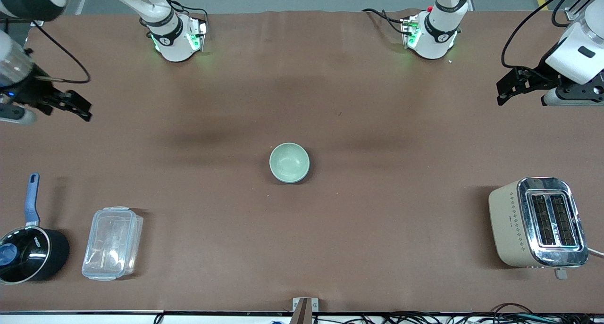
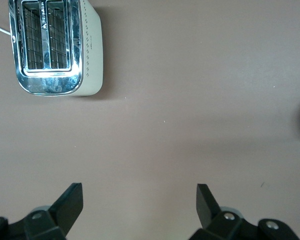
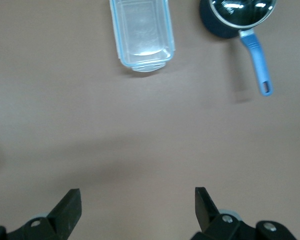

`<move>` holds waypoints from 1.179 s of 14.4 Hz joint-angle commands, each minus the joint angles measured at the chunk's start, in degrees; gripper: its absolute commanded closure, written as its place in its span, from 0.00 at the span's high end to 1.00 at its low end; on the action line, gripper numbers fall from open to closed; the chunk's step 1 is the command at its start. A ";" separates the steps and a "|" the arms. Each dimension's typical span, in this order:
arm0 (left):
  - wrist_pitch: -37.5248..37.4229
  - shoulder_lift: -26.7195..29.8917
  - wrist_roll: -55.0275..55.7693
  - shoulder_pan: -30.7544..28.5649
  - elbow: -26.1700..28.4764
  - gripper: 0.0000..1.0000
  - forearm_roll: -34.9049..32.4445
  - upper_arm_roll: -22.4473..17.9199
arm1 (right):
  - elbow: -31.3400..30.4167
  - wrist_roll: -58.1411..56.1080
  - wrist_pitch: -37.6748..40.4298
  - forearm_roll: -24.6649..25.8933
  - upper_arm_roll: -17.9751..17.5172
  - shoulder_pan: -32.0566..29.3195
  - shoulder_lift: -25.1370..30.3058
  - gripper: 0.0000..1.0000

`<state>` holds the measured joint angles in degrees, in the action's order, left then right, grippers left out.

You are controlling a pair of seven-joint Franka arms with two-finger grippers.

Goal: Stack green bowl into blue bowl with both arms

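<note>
The pale green bowl (image 1: 289, 162) sits upright at the middle of the table. The blue bowl (image 1: 296, 180) is not in view. My left gripper (image 1: 501, 93) hangs open and empty over the table at the left arm's end, well away from the bowl; in the left wrist view (image 2: 140, 202) only bare table lies between its fingers. My right gripper (image 1: 87, 109) hangs open and empty over the right arm's end; in the right wrist view (image 3: 138, 204) it frames bare table.
A beige and chrome toaster (image 1: 538, 222) (image 2: 55, 47) stands near the front camera at the left arm's end. A black saucepan with a blue handle (image 1: 30, 254) (image 3: 237, 17) and a clear lidded container (image 1: 112, 243) (image 3: 141, 35) stand at the right arm's end.
</note>
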<state>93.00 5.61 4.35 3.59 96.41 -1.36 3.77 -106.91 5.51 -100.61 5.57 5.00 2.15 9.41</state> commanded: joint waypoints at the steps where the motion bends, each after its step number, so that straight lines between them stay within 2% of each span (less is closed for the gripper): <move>1: -0.37 -0.60 -1.01 0.02 -1.93 1.00 0.75 -0.34 | 5.90 -5.50 4.53 -0.12 1.85 -0.84 0.43 1.00; 4: -0.37 -0.69 -0.92 0.02 -2.19 1.00 0.75 -0.34 | 13.20 -8.93 9.44 -0.12 1.94 -1.10 -0.62 1.00; 6: -0.37 -0.77 -0.92 0.02 -2.19 1.00 0.66 -0.34 | 15.94 -10.95 14.18 -0.21 2.03 -1.10 -1.76 1.00; 8: -0.28 -0.77 -0.92 0.02 -2.28 1.00 0.66 -0.34 | 13.33 -12.71 18.42 -3.43 2.73 -1.36 -1.42 1.00; 9: -0.37 -0.77 -0.92 0.02 -2.20 1.00 0.57 -0.34 | 11.74 -12.80 17.47 -5.81 3.34 -2.06 -1.15 1.00; 12: -0.37 -0.95 -0.92 0.02 -2.28 1.00 0.57 -0.34 | 12.86 -12.72 14.48 -5.31 3.26 -2.16 -1.59 1.00; 15: -0.37 -1.04 -0.92 0.02 -2.37 1.00 0.48 -0.34 | 21.01 -12.28 15.17 -2.24 3.17 -2.59 -7.80 1.00; 17: -0.37 -1.04 -0.92 0.02 -2.37 1.00 0.48 -0.34 | 24.81 -12.37 17.45 -2.14 3.26 -2.77 -11.24 1.00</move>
<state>93.01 5.40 4.35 3.58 95.64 -1.36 3.70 -88.39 -6.39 -85.92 2.80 8.67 0.49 3.31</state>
